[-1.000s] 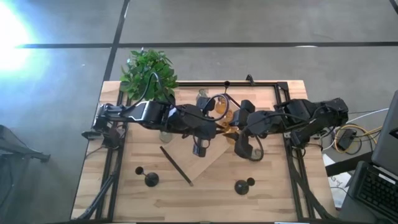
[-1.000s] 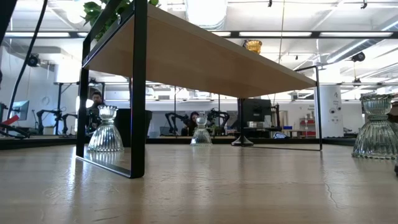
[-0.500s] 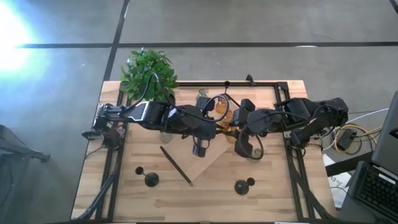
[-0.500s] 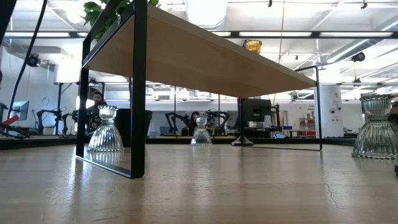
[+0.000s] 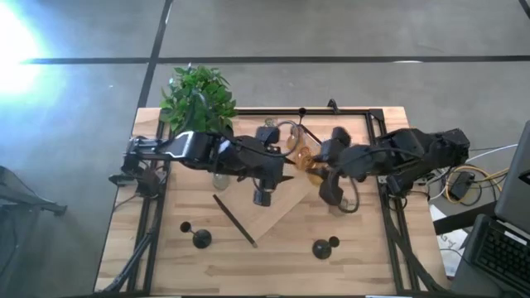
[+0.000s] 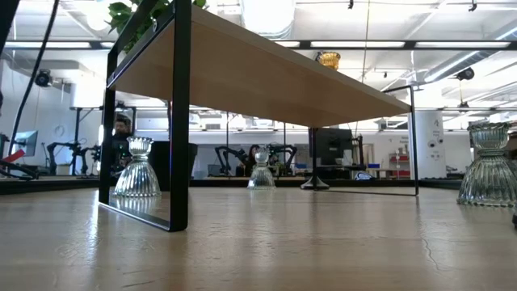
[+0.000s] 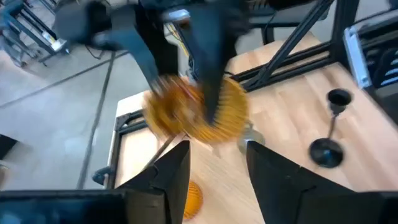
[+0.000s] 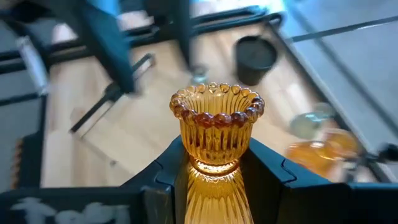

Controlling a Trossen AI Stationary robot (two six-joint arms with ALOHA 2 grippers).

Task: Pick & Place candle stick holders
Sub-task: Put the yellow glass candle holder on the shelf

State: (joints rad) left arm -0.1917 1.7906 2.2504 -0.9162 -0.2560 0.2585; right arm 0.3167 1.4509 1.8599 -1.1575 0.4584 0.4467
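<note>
An amber glass candle stick holder (image 8: pixel 216 115) sits between the fingers of my right gripper (image 8: pixel 214 163), which is shut on it above the table's middle (image 5: pixel 317 172). My left gripper (image 7: pixel 217 163) faces it from the table's left, open, with the blurred holder (image 7: pixel 193 112) just beyond its fingertips and apart from them. Another amber holder (image 5: pixel 294 142) stands farther back. Clear glass holders (image 6: pixel 135 170) (image 6: pixel 261 171) (image 6: pixel 489 166) stand on the table. Black stemmed holders (image 5: pixel 199 238) (image 5: pixel 321 248) stand near the front edge. My right gripper pinches the amber holder at its narrow waist (image 8: pixel 214 167), below the beaded cup, one finger on each side. The fingers come slanting down from the table's right. The holder is lifted clear of the table, and its cup (image 8: pixel 217 106) stands out beyond the fingertips.
A raised wooden shelf on a black frame (image 6: pixel 179 121) stands slantwise across the middle of the table, with an amber piece (image 6: pixel 328 59) on top. A green plant (image 5: pixel 197 98) stands at the back left. A thin black bar is the near-left end of the shelf's frame.
My right gripper has drawn a little toward the table's right with the amber holder. My left gripper now stands apart from the holder, which has stayed lifted throughout.
</note>
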